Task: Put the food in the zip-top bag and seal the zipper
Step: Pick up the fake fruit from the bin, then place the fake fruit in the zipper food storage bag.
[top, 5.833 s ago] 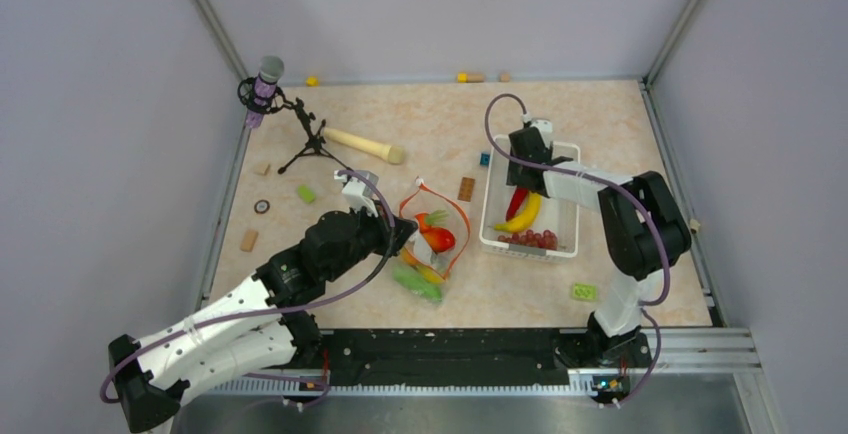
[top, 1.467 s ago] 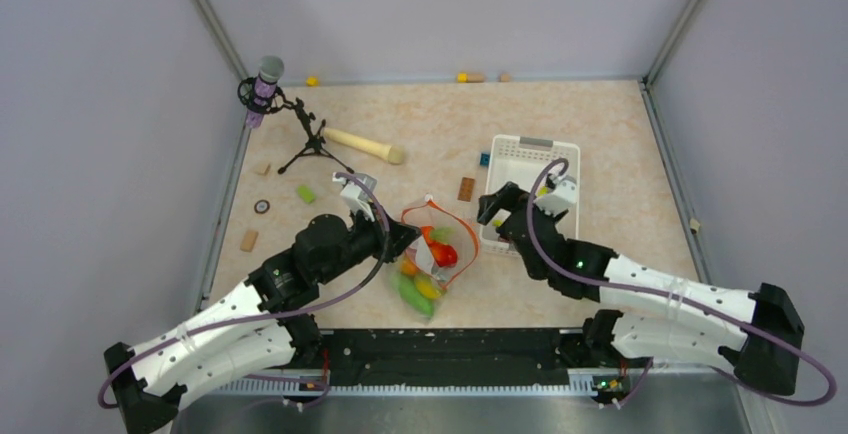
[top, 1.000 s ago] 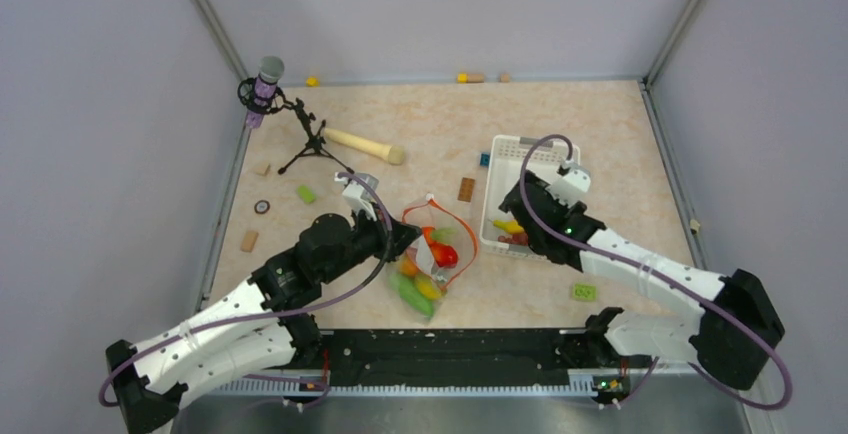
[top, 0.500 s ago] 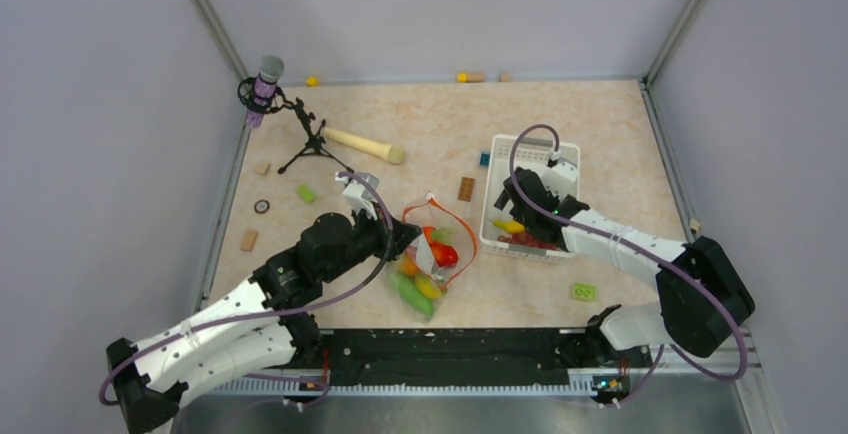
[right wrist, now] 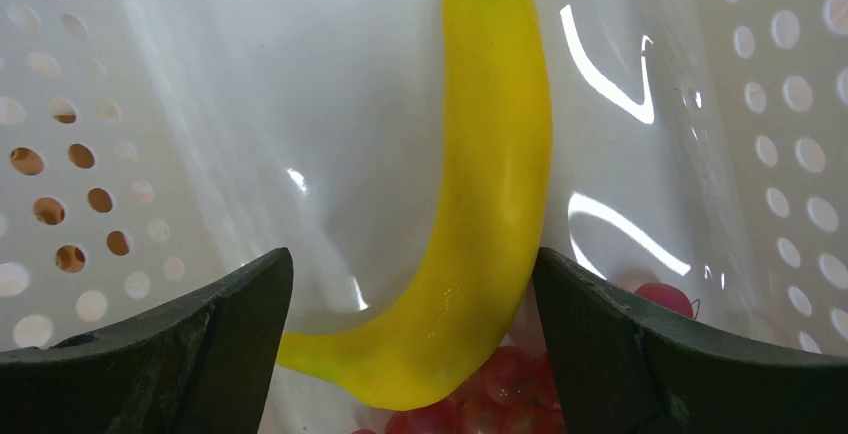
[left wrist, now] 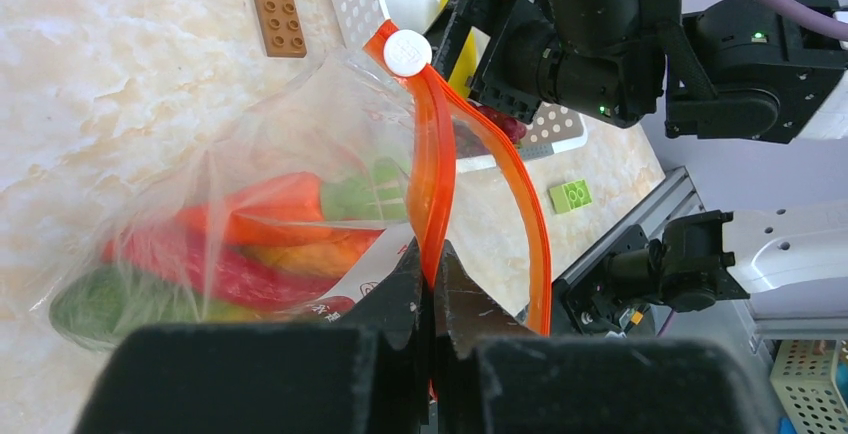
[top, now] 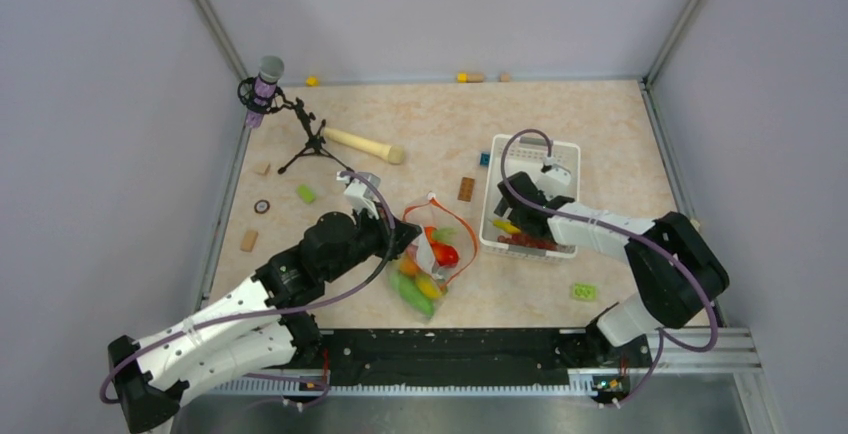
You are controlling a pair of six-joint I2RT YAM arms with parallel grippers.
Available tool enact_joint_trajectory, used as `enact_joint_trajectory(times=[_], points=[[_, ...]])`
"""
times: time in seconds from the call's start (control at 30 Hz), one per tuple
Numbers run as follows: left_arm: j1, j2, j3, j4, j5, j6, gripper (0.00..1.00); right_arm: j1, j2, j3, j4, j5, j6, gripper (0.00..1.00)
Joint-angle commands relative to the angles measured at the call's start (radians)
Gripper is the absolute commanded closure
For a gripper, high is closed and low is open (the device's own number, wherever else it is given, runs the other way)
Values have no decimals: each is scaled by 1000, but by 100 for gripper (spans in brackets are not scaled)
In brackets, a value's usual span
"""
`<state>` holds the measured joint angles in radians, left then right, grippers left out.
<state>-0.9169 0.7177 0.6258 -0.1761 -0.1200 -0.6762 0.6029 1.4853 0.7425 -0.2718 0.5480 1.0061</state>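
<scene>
While the left tool (left wrist: 432, 257) is clenched on the zipper (left wrist: 437, 154) of the bag (left wrist: 300, 124), the right tool (right wrist: 408, 284) hangs released in the basket (right wrist: 250, 104), straddling the banana (right wrist: 490, 154).

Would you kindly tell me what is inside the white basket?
A banana and red grapes, with the open right gripper straddling the banana. It hides part of the basket floor.

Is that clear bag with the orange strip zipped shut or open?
Open. The zipper bows apart in two orange halves, forming a loop at the mouth of the bag; the left pincer pinches one half.
</scene>
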Motion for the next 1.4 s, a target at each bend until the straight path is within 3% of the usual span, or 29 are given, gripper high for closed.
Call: enact_joint_trajectory(times=[0.0,0.3,0.43,0.53,0.73,0.93,1.17,1.37], points=[[3,6,18,46,-10,21,100,-17,44,52,43,27,13,16],[3,8,15,44,-12,20,100,-19,69,42,97,64,13,47],[3,9,17,46,-13,20,100,-19,3,-9,162,86,-3,70],[3,13,17,46,-12,18,100,-18,-79,-69,242,118,-28,80],[3,16,17,46,-10,18,100,-19,-284,-212,489,169,-114,86],[3,13,18,45,-13,18,100,-19,-487,-248,563,216,-264,86],[3,16,16,49,-10,15,100,-17,-658,-391,833,-235,-328,84],[3,29,16,56,8,10,100,-9,-615,-359,925,-598,-384,84]])
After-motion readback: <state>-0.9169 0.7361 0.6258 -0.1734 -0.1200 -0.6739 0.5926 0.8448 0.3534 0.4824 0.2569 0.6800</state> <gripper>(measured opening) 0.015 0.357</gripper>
